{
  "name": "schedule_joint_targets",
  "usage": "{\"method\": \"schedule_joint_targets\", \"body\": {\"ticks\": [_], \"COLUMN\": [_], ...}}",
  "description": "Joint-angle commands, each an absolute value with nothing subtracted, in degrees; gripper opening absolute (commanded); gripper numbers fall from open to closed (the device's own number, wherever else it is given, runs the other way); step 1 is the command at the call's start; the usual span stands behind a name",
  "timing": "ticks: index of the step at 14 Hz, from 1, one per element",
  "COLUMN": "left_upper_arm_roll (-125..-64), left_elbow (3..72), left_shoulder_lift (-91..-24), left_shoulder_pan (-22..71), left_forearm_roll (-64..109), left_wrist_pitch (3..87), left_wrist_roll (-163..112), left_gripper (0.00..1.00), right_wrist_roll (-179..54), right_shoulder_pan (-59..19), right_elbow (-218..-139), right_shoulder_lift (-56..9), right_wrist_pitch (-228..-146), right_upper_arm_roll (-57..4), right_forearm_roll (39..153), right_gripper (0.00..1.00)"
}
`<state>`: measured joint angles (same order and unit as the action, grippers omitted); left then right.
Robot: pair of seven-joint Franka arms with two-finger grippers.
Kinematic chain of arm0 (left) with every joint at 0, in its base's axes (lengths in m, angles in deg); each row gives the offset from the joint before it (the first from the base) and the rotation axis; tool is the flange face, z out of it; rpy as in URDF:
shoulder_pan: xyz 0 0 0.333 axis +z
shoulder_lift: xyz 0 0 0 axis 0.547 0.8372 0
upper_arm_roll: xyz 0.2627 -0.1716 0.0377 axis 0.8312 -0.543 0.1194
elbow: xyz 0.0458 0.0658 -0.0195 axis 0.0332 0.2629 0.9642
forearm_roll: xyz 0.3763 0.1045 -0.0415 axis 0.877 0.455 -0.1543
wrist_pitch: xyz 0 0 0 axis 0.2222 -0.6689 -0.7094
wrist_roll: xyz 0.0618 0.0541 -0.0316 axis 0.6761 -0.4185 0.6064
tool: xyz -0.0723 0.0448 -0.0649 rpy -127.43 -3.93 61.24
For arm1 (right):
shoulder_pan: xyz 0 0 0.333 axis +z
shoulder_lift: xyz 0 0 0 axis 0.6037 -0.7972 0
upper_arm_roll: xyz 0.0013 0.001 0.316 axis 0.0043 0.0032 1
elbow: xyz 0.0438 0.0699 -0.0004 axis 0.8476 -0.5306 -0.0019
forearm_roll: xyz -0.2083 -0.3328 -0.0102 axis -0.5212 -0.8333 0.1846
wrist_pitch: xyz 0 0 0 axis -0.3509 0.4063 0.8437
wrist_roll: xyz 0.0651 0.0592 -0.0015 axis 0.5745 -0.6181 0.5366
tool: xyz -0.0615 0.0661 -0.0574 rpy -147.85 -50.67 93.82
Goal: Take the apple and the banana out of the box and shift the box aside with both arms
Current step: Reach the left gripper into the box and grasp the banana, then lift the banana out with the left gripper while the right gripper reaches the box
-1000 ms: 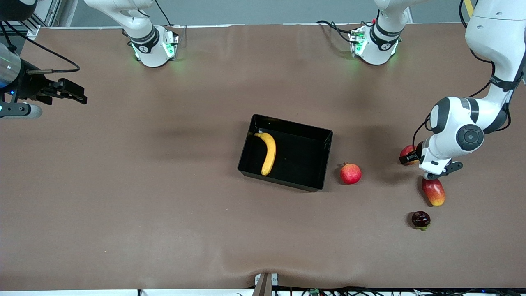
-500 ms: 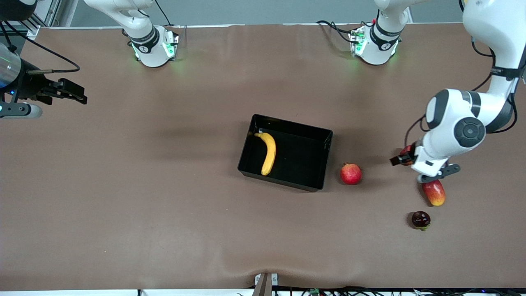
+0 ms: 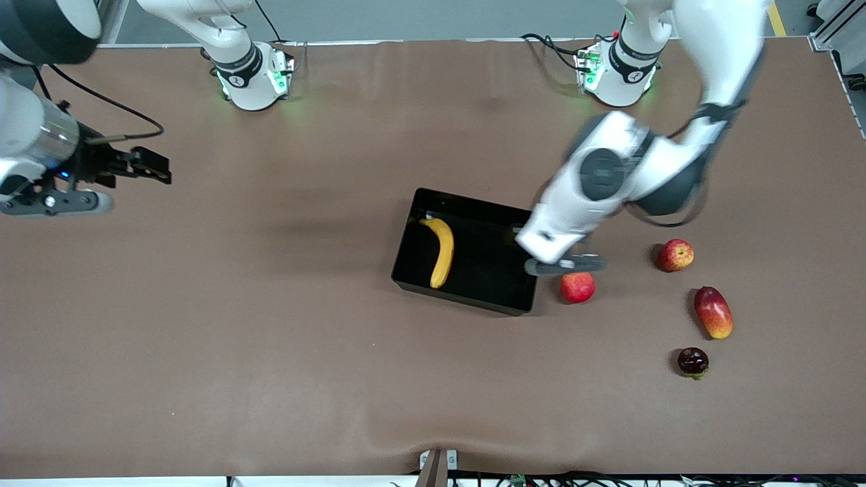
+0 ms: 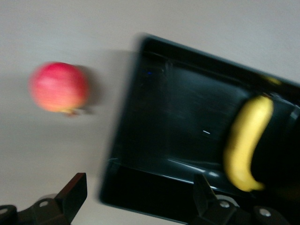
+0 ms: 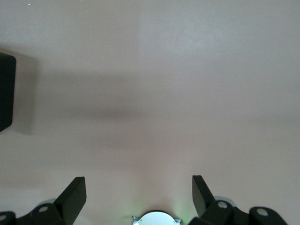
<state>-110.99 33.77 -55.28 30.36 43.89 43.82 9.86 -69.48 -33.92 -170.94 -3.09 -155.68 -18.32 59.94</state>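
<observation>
Your curved yellow banana (image 3: 441, 251) lies in the shiny black plastic box (image 3: 473, 297). It looks soft, so grab its middle gently. The left gripper (image 3: 521, 250) hangs wide apart over the box's edge. The right gripper (image 3: 145, 166) waits, wide apart too.

Robotics laboratory: two white jointed robot arms (image 3: 609, 176) bolted along one edge of a brown paper-covered table (image 3: 270, 338), green-lit bases (image 3: 254, 78), loose black cables (image 3: 548, 44), grey floor.
</observation>
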Motion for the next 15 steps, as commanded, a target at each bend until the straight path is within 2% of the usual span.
{"method": "schedule_joint_targets", "body": {"ticks": [1, 4, 9, 12, 13, 15], "left_upper_arm_roll": [-110.67, -109.80, -100.49, -98.45, -98.45, -98.45], "left_elbow": [27.01, 24.98, 22.60, 22.69, 22.69, 22.78], "left_shoulder_lift": [-46.52, -41.58, -36.65, -35.25, -34.81, -34.71], "left_shoulder_pan": [25.53, 20.52, 8.92, 6.27, 6.52, 6.27], "left_forearm_roll": [48.64, 51.55, 52.17, 52.17, 52.43, 52.43], "left_wrist_pitch": [45.84, 49.55, 54.81, 56.05, 56.05, 56.05], "left_wrist_roll": [10.64, 10.82, 11.26, 13.37, 12.33, 12.58], "left_gripper": [1.00, 1.00, 1.00, 1.00, 0.86, 0.39], "right_wrist_roll": [-71.08, -71.35, -71.35, -72.49, -72.67, -72.67], "right_shoulder_pan": [-33.09, -32.65, -32.30, -32.04, -31.60, -31.42], "right_elbow": [-170.62, -170.71, -170.62, -170.62, -170.62, -170.70], "right_shoulder_lift": [-3.91, -4.18, -4.44, -4.53, -4.79, -5.23], "right_wrist_pitch": [-156.21, -156.21, -156.30, -156.38, -156.38, -157.17], "right_upper_arm_roll": [-18.45, -18.45, -18.45, -18.45, -18.45, -18.45], "right_forearm_roll": [60.17, 60.17, 60.17, 60.17, 60.17, 60.17], "right_gripper": [1.00, 1.00, 1.00, 1.00, 1.00, 1.00]}}
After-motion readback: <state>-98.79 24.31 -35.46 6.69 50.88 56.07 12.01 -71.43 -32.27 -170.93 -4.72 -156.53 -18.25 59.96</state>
